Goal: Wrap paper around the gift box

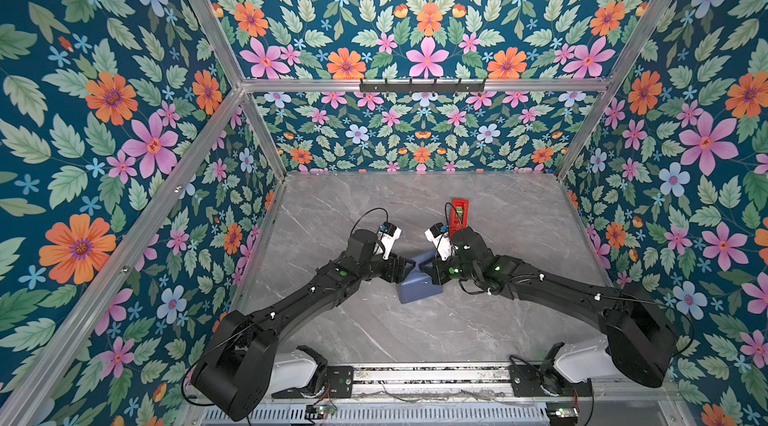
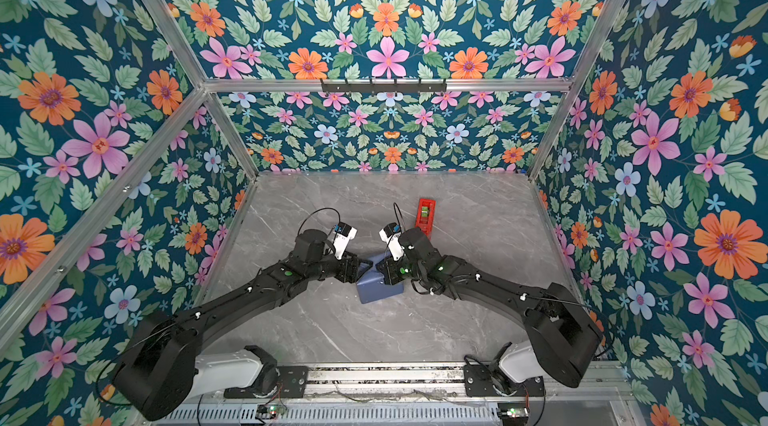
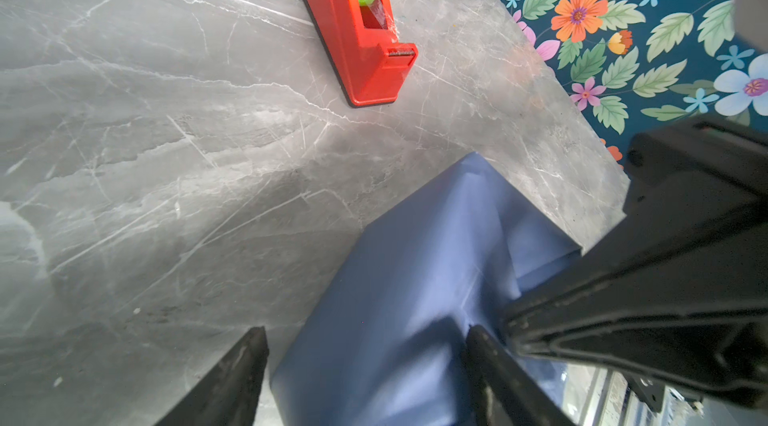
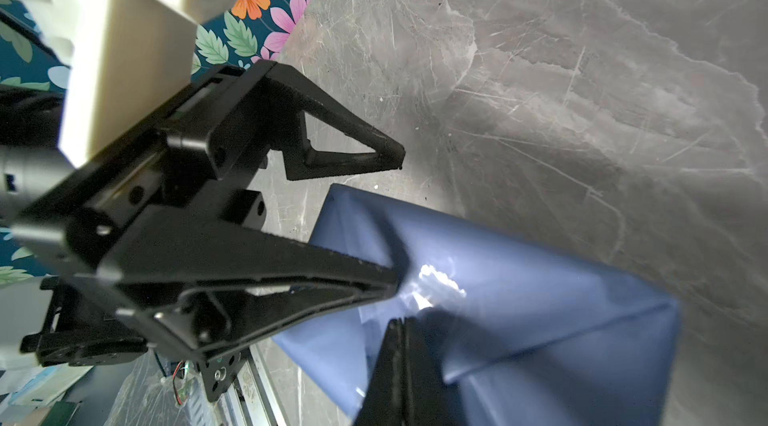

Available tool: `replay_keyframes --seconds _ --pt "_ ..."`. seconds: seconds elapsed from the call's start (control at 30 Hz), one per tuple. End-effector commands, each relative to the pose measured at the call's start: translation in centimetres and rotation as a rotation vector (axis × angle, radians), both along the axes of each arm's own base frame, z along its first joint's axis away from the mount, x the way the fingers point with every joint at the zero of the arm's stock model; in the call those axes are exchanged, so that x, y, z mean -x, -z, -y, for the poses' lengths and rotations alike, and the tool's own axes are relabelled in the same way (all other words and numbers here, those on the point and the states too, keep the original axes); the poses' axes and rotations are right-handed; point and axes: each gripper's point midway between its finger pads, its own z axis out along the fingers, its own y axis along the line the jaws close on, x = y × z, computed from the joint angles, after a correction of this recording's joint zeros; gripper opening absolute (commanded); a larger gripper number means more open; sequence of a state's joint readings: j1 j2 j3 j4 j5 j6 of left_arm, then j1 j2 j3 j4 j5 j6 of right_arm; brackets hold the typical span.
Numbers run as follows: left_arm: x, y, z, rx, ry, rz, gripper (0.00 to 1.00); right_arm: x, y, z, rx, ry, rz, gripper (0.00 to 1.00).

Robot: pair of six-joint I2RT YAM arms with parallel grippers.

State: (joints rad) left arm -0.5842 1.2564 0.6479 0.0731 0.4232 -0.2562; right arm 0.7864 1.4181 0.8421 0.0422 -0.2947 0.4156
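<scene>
Gray marble surface [image 1: 519,320], parcel dead centre of frame: paper [image 1: 417,289] wraps the hidden gift box, long axis running top-to-bottom. My left fingers [image 1: 406,268] gape wide astride its upper-left edge; right fingers [image 1: 429,269], pinched shut, press the fold right beside them.

You see floral walls [image 1: 104,112] on every side, aluminium frame bars [image 1: 291,85], a black hook rail [image 1: 422,87], and a grey marble table [image 1: 415,332], evenly lit.
</scene>
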Motion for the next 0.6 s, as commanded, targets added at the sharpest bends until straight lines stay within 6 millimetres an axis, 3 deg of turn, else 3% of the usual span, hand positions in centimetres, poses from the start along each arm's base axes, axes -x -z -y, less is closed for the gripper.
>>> replay_keyframes --seconds 0.0,0.23,0.4,0.57 --pt "-0.5 -1.1 -0.2 0.013 -0.03 0.033 0.78 0.6 0.0 0.5 -0.002 0.007 -0.022 0.04" --pt "-0.6 -3.7 -1.8 0.072 -0.12 0.132 0.81 1.1 -2.5 2.5 -0.008 0.055 0.014 0.17" --pt "0.1 -4.8 -3.8 0.102 -0.208 0.174 0.81 3.3 -1.2 4.8 0.058 0.044 -0.003 0.22" --pt "0.0 -6.1 -5.4 0.122 -0.296 0.207 0.81 5.8 0.8 3.5 0.041 -0.005 -0.035 0.23"
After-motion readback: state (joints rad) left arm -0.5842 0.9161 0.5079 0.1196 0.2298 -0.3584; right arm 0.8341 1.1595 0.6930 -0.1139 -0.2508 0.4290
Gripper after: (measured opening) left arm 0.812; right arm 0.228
